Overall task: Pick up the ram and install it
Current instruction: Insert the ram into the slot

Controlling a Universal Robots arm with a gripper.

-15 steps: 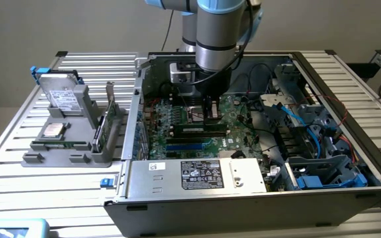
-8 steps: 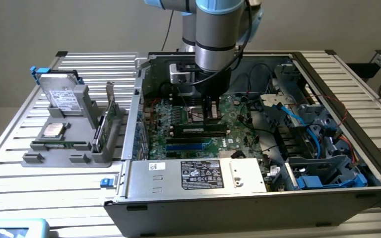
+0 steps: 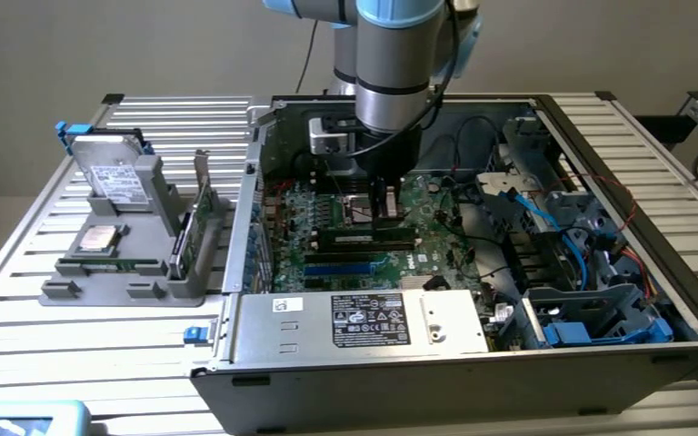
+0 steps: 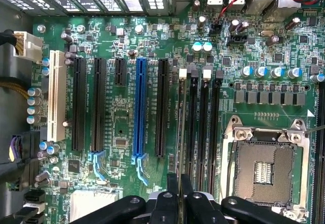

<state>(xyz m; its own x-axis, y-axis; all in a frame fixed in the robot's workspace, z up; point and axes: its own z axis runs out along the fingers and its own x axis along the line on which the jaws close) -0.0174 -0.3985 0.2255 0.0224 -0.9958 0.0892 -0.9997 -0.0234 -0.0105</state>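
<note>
Inside the open computer case [image 3: 240,227] the gripper [image 3: 383,218] reaches straight down onto the motherboard [image 3: 324,213]. The ram [image 3: 353,239] stands on edge along a black memory slot, just under the fingertips. From the wrist view the ram [image 4: 180,132] is a thin strip seen edge-on, running along the memory slot nearest the long expansion slots, up to a white latch [image 4: 183,73]. The gripper [image 4: 178,193] is shut on the ram's top edge, its black fingers [image 4: 189,191] pressed against both faces. Whether the stick is fully seated I cannot tell.
An empty processor socket [image 4: 264,170] lies beside the memory slots. A blue expansion slot [image 4: 138,107] and black ones flank the other side. Blue cables [image 3: 531,204] and drive bays [image 3: 592,318] fill the case's right. A grey holder [image 3: 119,286] outside carries a hard drive [image 3: 116,177], a processor chip [image 3: 97,238] and an expansion card [image 3: 197,213].
</note>
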